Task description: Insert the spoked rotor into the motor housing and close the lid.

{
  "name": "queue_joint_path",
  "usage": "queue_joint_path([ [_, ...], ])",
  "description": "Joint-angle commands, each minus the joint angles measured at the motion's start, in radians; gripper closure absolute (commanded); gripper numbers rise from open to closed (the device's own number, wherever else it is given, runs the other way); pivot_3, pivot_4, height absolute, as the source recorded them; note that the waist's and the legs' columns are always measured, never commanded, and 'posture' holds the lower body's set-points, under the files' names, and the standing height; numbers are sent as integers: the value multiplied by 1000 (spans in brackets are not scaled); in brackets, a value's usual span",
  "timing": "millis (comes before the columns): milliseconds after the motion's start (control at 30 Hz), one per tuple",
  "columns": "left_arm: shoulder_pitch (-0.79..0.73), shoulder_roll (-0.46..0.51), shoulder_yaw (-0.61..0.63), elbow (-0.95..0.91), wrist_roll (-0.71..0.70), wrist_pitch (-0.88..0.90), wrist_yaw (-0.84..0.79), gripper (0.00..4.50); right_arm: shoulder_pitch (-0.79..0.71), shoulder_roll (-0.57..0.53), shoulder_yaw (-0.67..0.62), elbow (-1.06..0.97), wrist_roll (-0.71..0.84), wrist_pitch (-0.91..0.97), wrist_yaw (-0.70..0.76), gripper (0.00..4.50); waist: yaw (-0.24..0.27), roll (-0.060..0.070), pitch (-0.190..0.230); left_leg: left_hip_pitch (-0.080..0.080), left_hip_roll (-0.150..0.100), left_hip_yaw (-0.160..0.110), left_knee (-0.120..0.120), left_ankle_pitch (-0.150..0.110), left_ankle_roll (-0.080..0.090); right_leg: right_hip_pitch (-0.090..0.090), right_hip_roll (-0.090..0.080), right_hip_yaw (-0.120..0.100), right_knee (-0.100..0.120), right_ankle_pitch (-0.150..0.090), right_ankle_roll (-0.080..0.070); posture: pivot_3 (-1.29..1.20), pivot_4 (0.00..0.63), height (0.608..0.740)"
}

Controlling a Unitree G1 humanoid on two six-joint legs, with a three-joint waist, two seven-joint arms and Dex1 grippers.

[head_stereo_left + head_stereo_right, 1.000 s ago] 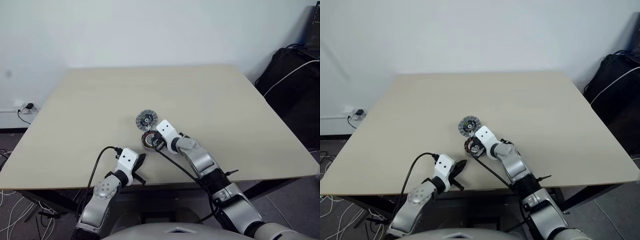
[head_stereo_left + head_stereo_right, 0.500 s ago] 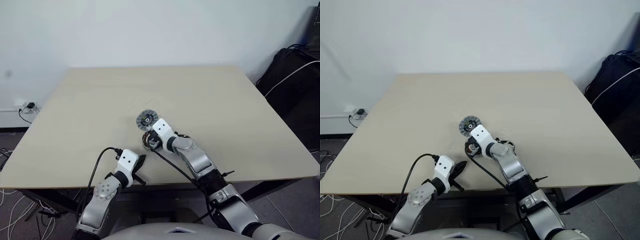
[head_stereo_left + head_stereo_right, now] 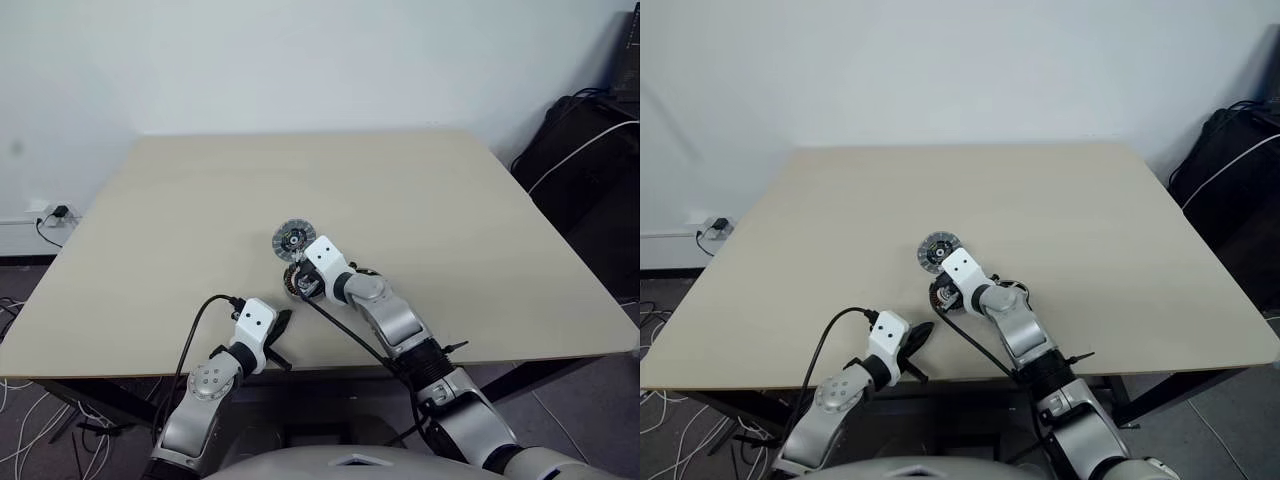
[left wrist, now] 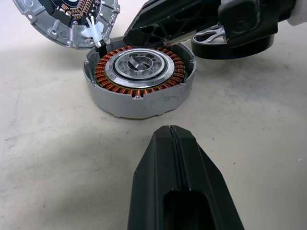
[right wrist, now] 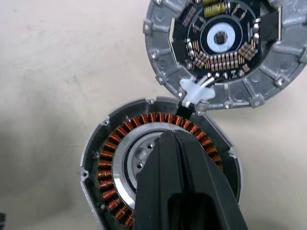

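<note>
r arm reaches fwd-left, fingers [image 5: 184, 143] pressed together, empty, tips over the motor housing [image 4: 139, 79] centre. lid [image 5: 223, 48] lies open just beyond housing, touching it. spoked rotor [image 4: 232, 45] beside housing. l fingers [image 4: 175, 143] closed, empty, low over tabletop [image 3: 450, 200] edge.

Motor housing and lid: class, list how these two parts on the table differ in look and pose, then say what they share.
1. The motor housing is a deep grey cup; the lid is a flat disc.
2. The motor housing carries a ring of copper-brown windings around a silver centre; the lid shows a dark circuit board with a pale centre.
3. The motor housing has a smooth outer wall; the lid has a segmented rim.

Shared: both are round, grey metal, lie open-face up and sit side by side, joined by a white connector.
</note>
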Motion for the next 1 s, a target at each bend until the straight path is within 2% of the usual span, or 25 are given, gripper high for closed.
queue_joint_path([
  [33, -10, -1, -2, -36, -6, -3, -1, 4500, -23, 10, -2, -7, -7, 8, -11, 4473, 0, 0, 0, 0, 0, 0, 0, 0, 0, 0, 0, 0, 0, 0, 0, 0, 0, 740],
  [467, 4, 0, -1, -45, -7, -5, 2, 4500, -25, 12, 9, 23, -9, 19, -1, 4473, 0, 0, 0, 0, 0, 0, 0, 0, 0, 0, 0, 0, 0, 0, 0, 0, 0, 740],
  [1000, 1, -3, 2, -42, -9, -3, 4, 4500, -8, 17, 39, 26, -5, -57, 50, 4473, -2, 0, 0, 0, 0, 0, 0, 0, 0, 0, 0, 0, 0, 0, 0, 0, 0, 740],
])
